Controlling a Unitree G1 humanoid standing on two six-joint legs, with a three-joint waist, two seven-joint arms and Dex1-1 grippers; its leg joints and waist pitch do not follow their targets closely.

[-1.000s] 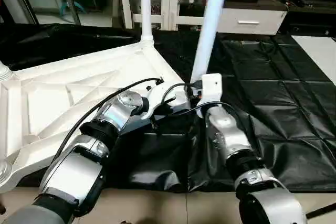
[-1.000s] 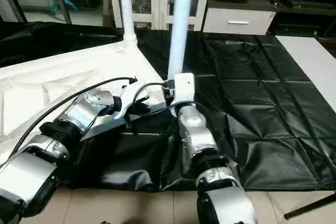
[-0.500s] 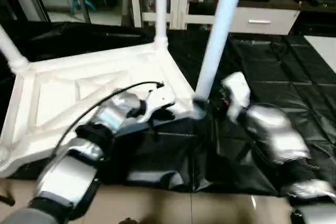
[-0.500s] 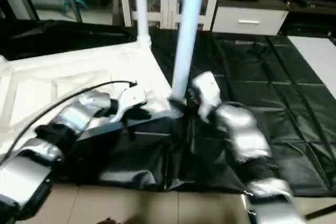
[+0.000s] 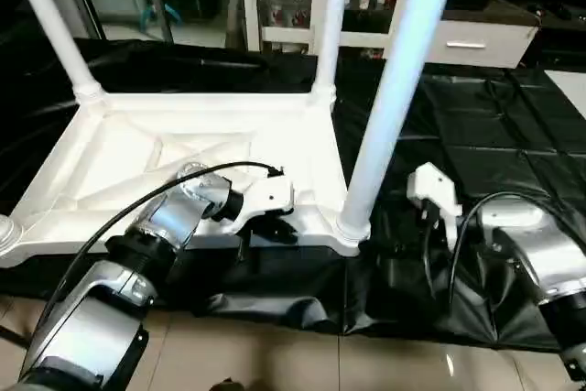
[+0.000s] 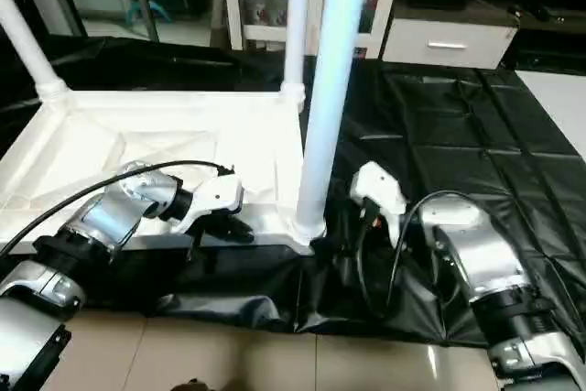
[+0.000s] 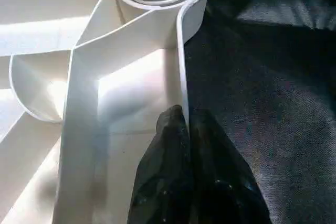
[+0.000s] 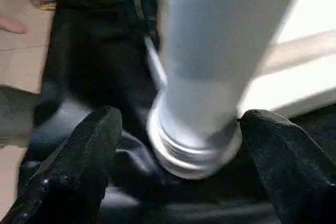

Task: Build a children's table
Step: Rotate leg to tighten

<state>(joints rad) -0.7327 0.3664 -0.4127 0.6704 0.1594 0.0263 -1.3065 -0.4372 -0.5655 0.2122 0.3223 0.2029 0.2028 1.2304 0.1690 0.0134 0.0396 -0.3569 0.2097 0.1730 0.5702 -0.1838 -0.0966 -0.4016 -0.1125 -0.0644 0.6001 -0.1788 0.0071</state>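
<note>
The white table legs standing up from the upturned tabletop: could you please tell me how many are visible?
3: near leg at the front right corner, one at the far right corner, one at the far left. A fourth may be out of frame.

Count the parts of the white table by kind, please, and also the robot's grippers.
Table top: 1
Legs standing upright in it: 3
Grippers, meaning the left gripper and the right gripper: 2
Total: 6

The near leg (image 5: 389, 98) is standing between the right gripper's (image 8: 178, 145) spread fingers (both sides clear), blocking the way forward
</note>
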